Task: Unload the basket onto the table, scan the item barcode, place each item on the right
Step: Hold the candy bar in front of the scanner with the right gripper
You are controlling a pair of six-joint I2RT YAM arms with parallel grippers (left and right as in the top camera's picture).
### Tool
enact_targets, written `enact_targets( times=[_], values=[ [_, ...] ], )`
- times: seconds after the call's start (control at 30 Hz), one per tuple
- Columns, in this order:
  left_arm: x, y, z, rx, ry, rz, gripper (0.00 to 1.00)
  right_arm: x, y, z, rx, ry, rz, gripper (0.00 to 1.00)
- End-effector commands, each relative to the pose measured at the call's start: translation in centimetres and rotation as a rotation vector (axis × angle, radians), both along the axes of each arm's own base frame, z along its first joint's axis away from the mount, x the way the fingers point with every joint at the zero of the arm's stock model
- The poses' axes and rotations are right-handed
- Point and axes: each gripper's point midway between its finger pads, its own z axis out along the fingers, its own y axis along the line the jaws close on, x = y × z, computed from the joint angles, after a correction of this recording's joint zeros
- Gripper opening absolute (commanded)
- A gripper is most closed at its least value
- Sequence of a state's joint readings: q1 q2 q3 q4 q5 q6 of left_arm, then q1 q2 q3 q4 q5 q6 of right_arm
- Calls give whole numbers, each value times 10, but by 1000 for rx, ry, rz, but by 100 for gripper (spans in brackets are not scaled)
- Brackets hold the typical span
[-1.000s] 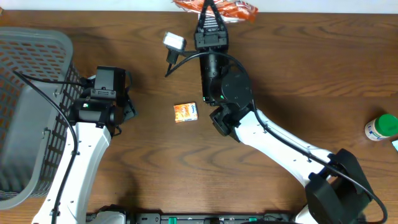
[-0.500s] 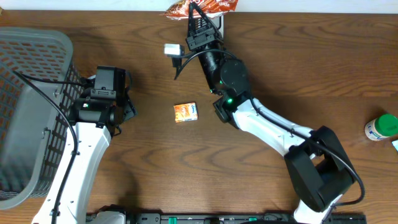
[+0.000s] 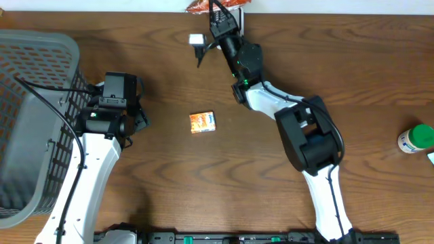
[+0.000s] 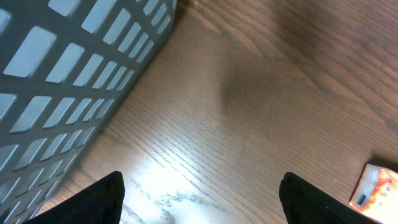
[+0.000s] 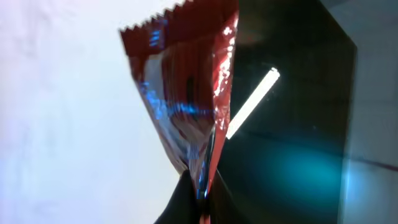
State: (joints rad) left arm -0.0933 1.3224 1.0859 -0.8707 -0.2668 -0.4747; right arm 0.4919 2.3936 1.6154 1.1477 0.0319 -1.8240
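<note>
- Red crinkly packet [image 5: 186, 87] is pinched by one narrow end in the right claw [image 5: 202, 202]. The jaws are closed tight on the foil, and the packet's saw-tooth edge points away from the claw.
- Behind the packet, in the right wrist view, stands a dark glossy panel [image 5: 298, 124] with a white strip of light and a teal glow on it. What it is I cannot tell.
- From above, the right claw [image 3: 222, 13] reaches to the far edge of the bench [image 3: 366, 74]. Only an orange-red sliver of the packet [image 3: 202, 6] shows at the top.
- Left claw [image 4: 205, 208] is spread wide and holds nothing, over bare wood just beside the grey basket [image 4: 62, 74].
- Small orange box [image 3: 202, 122] lies flat on the bench between the two arms, well apart from both claws. It peeps in at the right edge of the left wrist view.
- Green-capped bottle [image 3: 416, 137] stands at the right edge of the bench.
</note>
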Motion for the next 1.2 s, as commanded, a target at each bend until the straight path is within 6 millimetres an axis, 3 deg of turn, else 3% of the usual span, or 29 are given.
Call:
enact_targets(
  times=[0.0,0.33,0.63,0.67,0.83,0.97,1.03,1.17],
  values=[
    [-1,1,-1,0,4,12,81,12,12,-18,36,36,56,1],
    [-1,1,-1,0,4,12,80,50,11,-87,-26,138,84,1],
    [-1,1,-1,0,4,12,81,61,1,-155,0,251,84,1],
    [-1,1,-1,0,4,12,80,60,1,-171,-3,278,84,1],
    [-1,1,-1,0,4,12,80,59,4,-177,36,311,87,1],
    [-1,1,-1,0,4,12,80,55,14,-208,35,447,84,2],
    [-1,1,-1,0,4,12,80,53,18,-212,44,469,89,2],
    [-1,1,-1,0,4,12,81,56,11,-219,41,494,40,1]
  ],
)
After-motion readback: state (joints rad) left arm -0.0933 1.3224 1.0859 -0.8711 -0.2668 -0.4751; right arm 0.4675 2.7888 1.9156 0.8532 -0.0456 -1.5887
